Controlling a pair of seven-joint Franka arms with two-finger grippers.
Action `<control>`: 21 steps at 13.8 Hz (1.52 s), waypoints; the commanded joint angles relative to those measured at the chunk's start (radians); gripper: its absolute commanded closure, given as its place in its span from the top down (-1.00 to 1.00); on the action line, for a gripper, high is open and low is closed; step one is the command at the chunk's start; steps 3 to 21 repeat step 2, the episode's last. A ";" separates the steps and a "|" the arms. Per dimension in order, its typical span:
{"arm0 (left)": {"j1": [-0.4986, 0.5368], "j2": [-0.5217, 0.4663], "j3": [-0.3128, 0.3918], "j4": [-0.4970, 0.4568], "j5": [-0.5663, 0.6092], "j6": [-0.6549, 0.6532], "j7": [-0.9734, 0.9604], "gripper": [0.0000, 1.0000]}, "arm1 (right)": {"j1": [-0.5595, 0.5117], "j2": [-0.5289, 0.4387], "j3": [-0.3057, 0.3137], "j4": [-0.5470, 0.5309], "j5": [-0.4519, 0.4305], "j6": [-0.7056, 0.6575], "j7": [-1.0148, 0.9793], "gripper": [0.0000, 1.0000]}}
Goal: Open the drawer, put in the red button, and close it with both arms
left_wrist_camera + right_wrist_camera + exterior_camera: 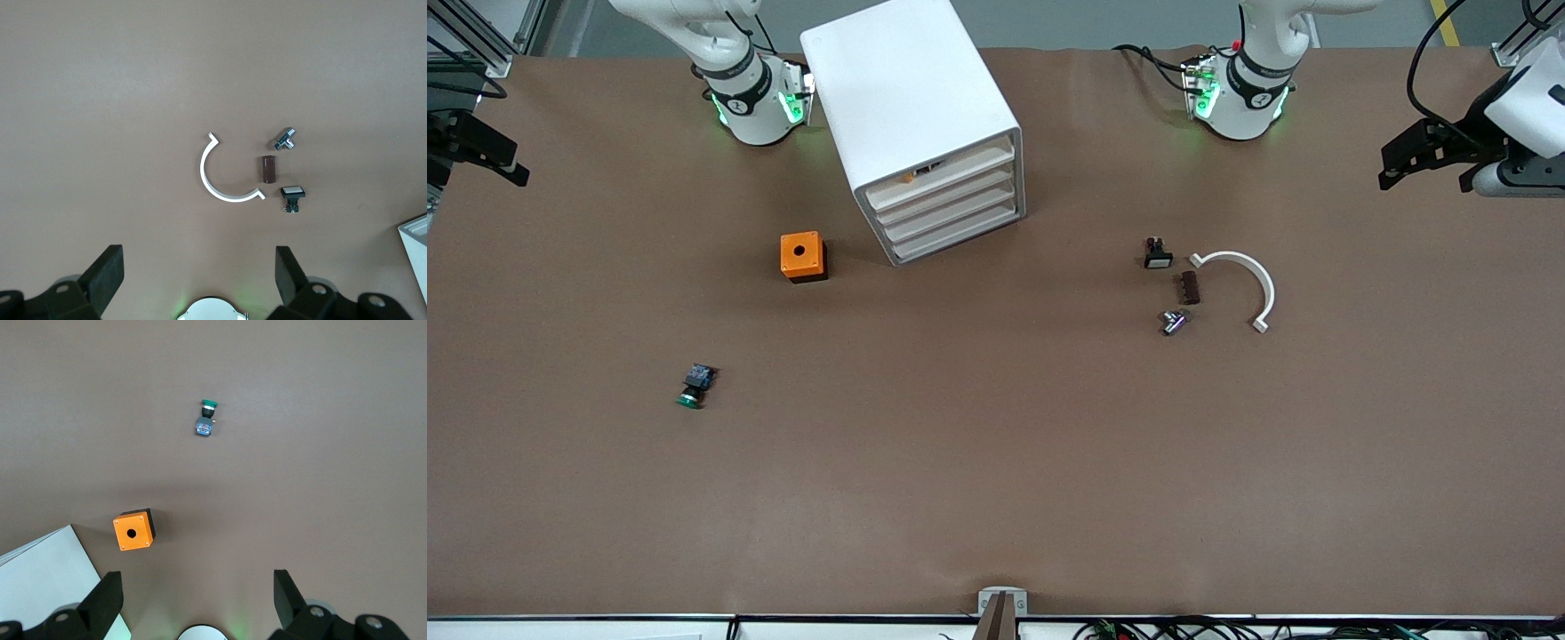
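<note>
Over the right arm's end of the table the right gripper (198,587) hangs wide, empty. By the bases, the top drawer (938,178) looks shut; red button not visible. The left gripper (198,263) gapes too. Likely next: pulling that drawer.

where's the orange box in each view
Front view: orange box on the table beside the cabinet, toward the right arm's end.
Left wrist view: not in it; only a cabinet corner shows.
Right wrist view: orange box between the cabinet corner and the green button.
Shared landmark: the cabinet, seen in all three.
</note>
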 commanded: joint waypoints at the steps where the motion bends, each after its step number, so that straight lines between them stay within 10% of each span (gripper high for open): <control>1: 0.000 0.014 -0.007 0.030 0.021 -0.021 0.008 1.00 | 0.007 -0.011 -0.009 0.001 0.008 -0.006 0.000 1.00; 21: 0.000 0.015 -0.008 0.030 0.021 -0.021 0.008 1.00 | 0.007 -0.011 -0.008 0.001 0.008 -0.008 0.000 1.00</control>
